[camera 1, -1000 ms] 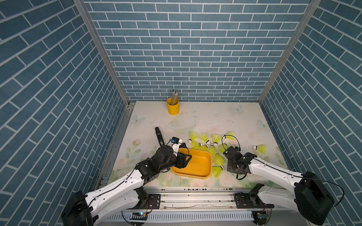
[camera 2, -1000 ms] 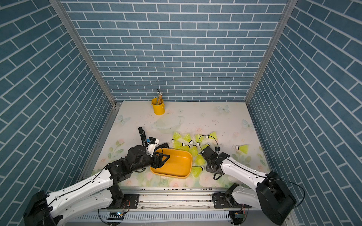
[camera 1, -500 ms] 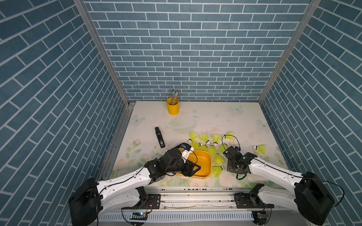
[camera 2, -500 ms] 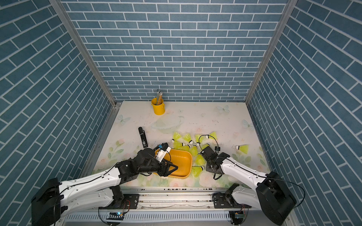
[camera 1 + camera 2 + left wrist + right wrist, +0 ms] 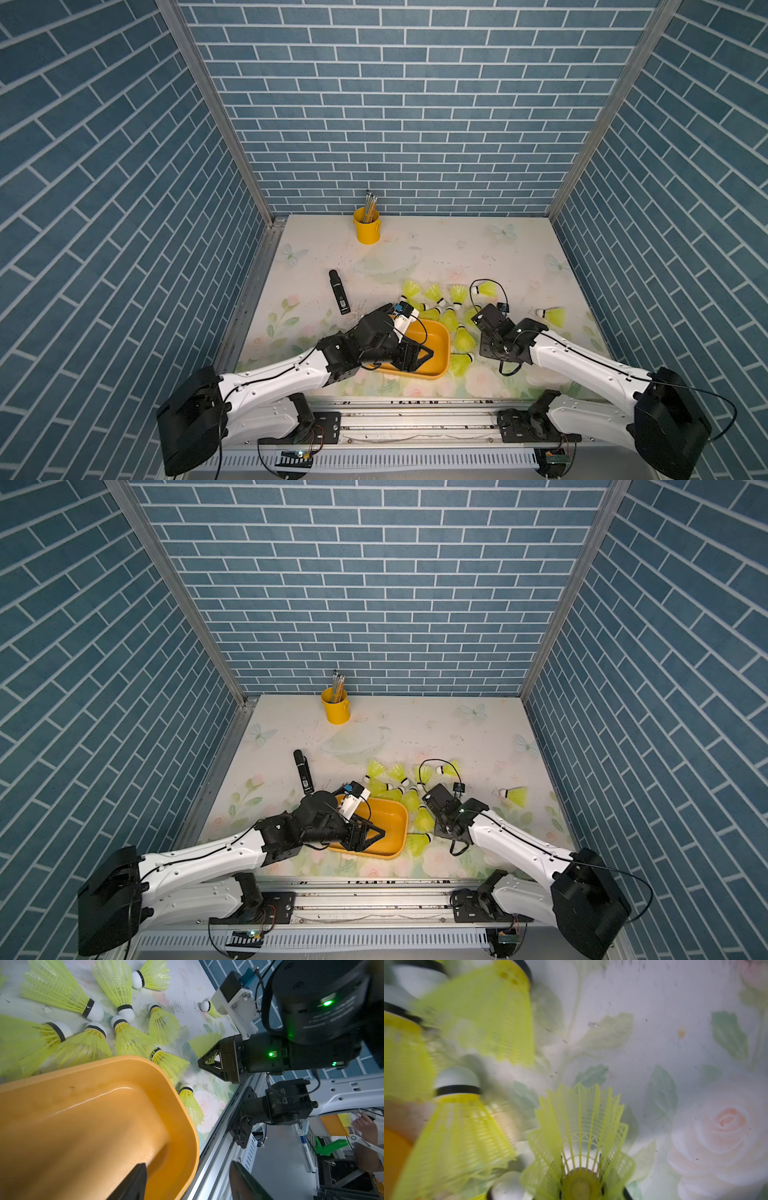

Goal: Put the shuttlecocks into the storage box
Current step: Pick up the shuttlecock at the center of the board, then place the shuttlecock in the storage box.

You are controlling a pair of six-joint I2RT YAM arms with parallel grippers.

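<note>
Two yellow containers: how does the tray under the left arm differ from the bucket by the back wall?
The storage box is shallow and rectangular; the bucket is taller and round. The storage box lies near the front beside the shuttlecocks; the bucket stands apart by the back wall. The bucket holds pencils; what shows of the storage box holds nothing. Both are yellow-orange.

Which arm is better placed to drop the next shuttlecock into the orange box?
Right, most likely. The right gripper is shut on a shuttlecock, close beside the box. The left gripper hangs over the box with its jaws open and empty.
</note>
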